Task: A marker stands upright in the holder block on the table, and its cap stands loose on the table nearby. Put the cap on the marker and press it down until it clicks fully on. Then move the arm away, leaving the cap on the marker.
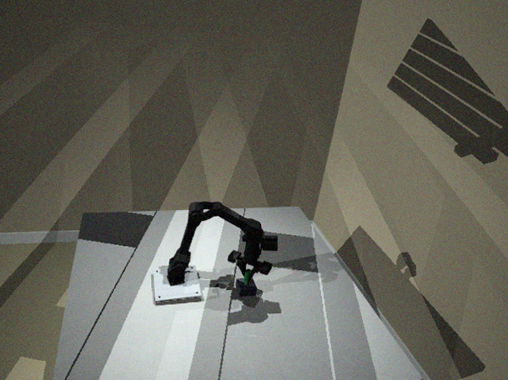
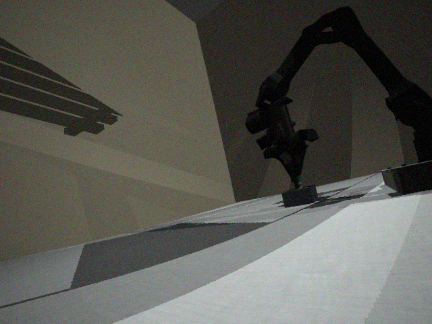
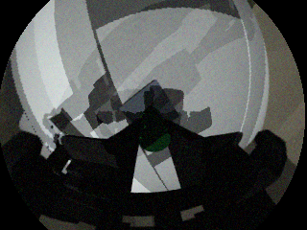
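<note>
The dark holder block [image 1: 247, 289] [image 2: 300, 196] [image 3: 136, 100] sits on the table. My gripper [image 1: 247, 272] [image 2: 296, 176] [image 3: 152, 122] points down, tilted slightly, right above the block. It is shut on the green cap [image 1: 247, 276] [image 2: 298, 181] [image 3: 158, 143]. The cap is in line with the marker's place in the block, and its lower end is close above the block's top. The cap and fingers hide nearly all of the marker, so how far the cap sits on it cannot be told exactly.
The arm's white base plate [image 1: 173, 292] lies beside the block, on the left in the top view; its dark side [image 2: 415, 179] shows at the right in the exterior view. Walls stand beyond the table [image 1: 277, 346] [image 2: 314, 264]. Hard shadows cross the table.
</note>
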{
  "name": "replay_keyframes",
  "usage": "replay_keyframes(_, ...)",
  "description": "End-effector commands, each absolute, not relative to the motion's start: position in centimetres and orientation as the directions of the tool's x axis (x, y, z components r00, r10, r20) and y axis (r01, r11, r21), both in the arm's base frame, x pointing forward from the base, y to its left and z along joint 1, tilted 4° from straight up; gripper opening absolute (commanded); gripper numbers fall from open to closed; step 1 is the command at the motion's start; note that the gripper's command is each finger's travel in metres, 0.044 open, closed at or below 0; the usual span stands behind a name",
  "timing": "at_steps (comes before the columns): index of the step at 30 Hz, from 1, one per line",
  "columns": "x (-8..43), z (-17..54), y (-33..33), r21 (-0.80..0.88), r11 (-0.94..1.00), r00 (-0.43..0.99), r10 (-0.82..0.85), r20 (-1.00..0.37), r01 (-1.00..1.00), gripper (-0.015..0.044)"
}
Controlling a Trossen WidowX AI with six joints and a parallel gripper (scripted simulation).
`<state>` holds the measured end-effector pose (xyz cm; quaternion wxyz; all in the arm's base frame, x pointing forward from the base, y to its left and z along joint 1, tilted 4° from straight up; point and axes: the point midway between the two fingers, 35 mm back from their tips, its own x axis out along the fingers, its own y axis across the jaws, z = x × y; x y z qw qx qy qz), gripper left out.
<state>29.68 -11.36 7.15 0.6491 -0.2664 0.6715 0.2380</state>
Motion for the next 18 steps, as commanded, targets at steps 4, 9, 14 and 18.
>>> replay_keyframes(4,29.64,6.99,-11.4,-0.027,0.741,-0.017,-0.052,-0.999,-0.67,0.0)
replay_keyframes(9,29.62,7.05,-11.34,-0.025,0.745,-0.017,-0.048,-0.999,-0.667,0.0053)
replay_keyframes(14,29.62,7.05,-11.34,-0.025,0.745,-0.017,-0.048,-0.999,-0.667,0.0184)
replay_keyframes(18,29.62,7.05,-11.34,-0.025,0.745,-0.017,-0.048,-0.999,-0.667,0.0289)
